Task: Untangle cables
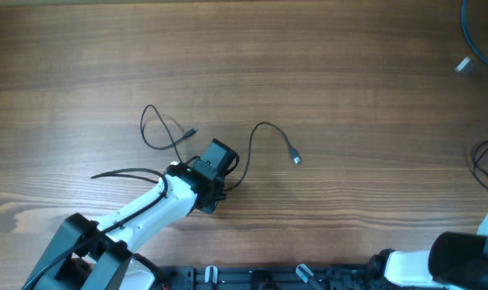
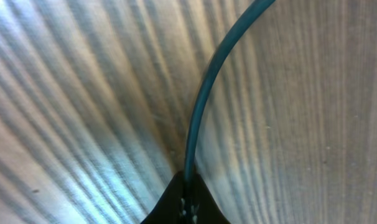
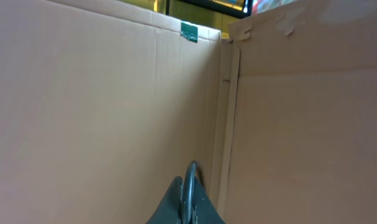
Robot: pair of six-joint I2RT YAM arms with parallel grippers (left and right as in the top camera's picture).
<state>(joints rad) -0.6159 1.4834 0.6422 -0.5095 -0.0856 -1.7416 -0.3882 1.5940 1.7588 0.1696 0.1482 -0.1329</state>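
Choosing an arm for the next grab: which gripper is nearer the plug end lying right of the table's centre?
Left. The left gripper sits just left of the plug end, shut on a cable. The right gripper is far at the near-right corner, facing a cardboard wall.

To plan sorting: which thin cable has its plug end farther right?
The arcing cable, right of the left pincer; the looped cable lies to its left.

Even light; blurred wrist close-ups.

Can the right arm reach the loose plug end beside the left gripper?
Probably yes: bare table lies between the right arm and that plug, though the shut right gripper faces cardboard.
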